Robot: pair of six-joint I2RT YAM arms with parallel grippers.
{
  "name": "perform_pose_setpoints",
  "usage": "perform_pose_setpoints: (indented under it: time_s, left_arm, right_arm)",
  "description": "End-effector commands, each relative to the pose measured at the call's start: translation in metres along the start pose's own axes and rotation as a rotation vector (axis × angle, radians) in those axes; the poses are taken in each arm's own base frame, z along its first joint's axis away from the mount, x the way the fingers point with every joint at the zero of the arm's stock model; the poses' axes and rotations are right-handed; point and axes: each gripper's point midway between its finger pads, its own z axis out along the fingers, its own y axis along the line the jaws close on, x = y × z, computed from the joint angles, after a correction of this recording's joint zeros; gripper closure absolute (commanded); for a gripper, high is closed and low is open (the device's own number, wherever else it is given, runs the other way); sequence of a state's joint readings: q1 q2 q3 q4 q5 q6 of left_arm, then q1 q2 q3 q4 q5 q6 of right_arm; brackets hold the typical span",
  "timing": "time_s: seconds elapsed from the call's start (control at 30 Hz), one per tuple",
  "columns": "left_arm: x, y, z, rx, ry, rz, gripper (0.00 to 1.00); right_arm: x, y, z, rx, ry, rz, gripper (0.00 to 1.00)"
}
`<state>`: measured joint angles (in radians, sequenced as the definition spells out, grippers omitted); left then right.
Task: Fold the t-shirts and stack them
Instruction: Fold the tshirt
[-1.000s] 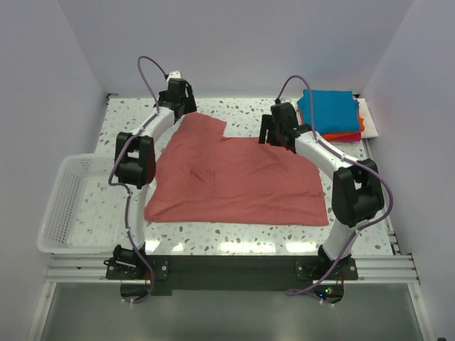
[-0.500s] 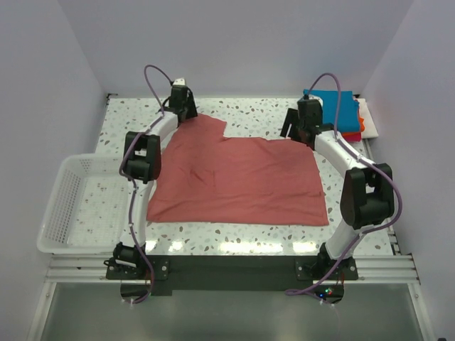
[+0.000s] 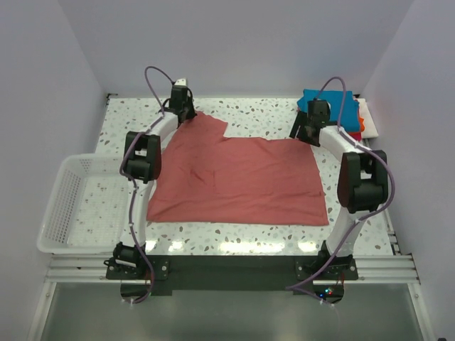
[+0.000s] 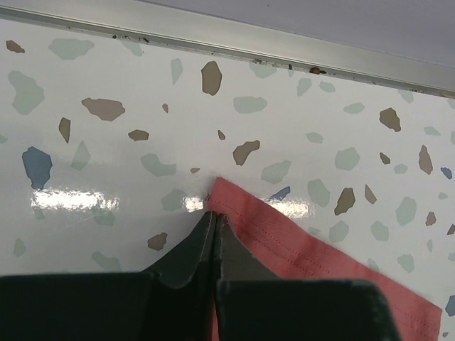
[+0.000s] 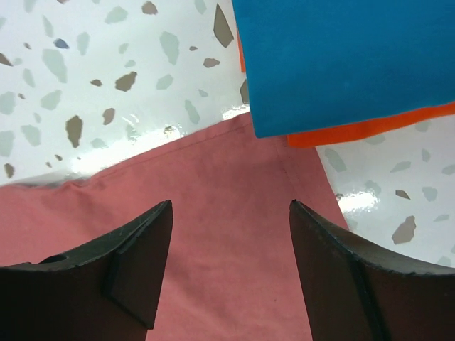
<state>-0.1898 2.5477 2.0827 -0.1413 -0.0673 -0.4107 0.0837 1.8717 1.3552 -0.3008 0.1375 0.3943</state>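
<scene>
A large dusty-red t-shirt [image 3: 234, 177] lies spread flat across the middle of the table. My left gripper [image 3: 183, 114] is down at its far left corner, shut, and in the left wrist view the left gripper [image 4: 213, 213] has its tips at the hemmed corner of the dusty-red shirt [image 4: 306, 249], with a sliver of red between the fingers. Over the shirt's far right corner my right gripper [image 3: 304, 135] hangs open; the wrist view shows the right gripper [image 5: 231, 206] with only red cloth [image 5: 213, 249] below the gap. A folded teal-blue t-shirt [image 3: 330, 110] [image 5: 341, 57] lies on a folded orange one [image 3: 359, 126] [image 5: 370, 128] at the back right.
A white mesh basket [image 3: 60, 206] stands at the table's left edge. A metal rail [image 4: 284, 50] runs along the table's far edge just beyond the left gripper. The folded stack overlaps the red shirt's far right corner in the right wrist view.
The left gripper has gone from open to shut at the shirt's far left corner. The right arm has swung right along the shirt's far edge to the far right corner by the stack.
</scene>
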Motion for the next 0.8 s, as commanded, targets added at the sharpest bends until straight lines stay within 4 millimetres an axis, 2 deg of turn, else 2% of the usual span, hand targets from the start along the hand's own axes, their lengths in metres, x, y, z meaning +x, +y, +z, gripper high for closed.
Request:
perform_pose_setpoints:
  time_s: [0.0,0.1,0.17,0.2,0.27,0.47,0.57,0.6,0.77]
  left_arm:
    - [-0.067,-0.02,-0.031,0.071,-0.15,-0.018,1.0]
    - [-0.08,-0.025,-0.047,0.087,-0.185,-0.018,1.0]
    - [-0.081,-0.025,-0.052,0.093,-0.189,-0.021,1.0]
    - [-0.088,-0.027,-0.054,0.103,-0.216,-0.025,1.0]
    - [-0.089,-0.029,-0.058,0.116,-0.217,-0.03,1.0]
    - [-0.088,-0.031,-0.062,0.125,-0.215,-0.032,1.0]
    - [-0.089,-0.031,-0.064,0.126,-0.216,-0.032,1.0]
    - [-0.09,-0.031,-0.066,0.128,-0.218,-0.032,1.0]
    - [-0.093,-0.032,-0.071,0.135,-0.226,-0.035,1.0]
  right_arm:
    - [-0.008,0.009,0.014,-0.028,0.005,-0.034,0.32]
    - [-0.007,0.005,0.024,0.001,0.008,-0.041,0.32]
    - [-0.011,0.001,0.027,0.026,-0.011,-0.045,0.32]
    - [-0.013,-0.004,0.031,0.055,-0.021,-0.05,0.32]
    - [-0.018,-0.006,0.035,0.073,-0.034,-0.06,0.32]
    - [-0.017,-0.012,0.049,0.116,-0.023,-0.058,0.33]
    - [-0.015,-0.015,0.056,0.144,-0.015,-0.055,0.36]
    - [-0.02,-0.014,0.057,0.148,-0.023,-0.054,0.37]
    - [-0.014,-0.021,0.065,0.191,0.004,-0.049,0.43]
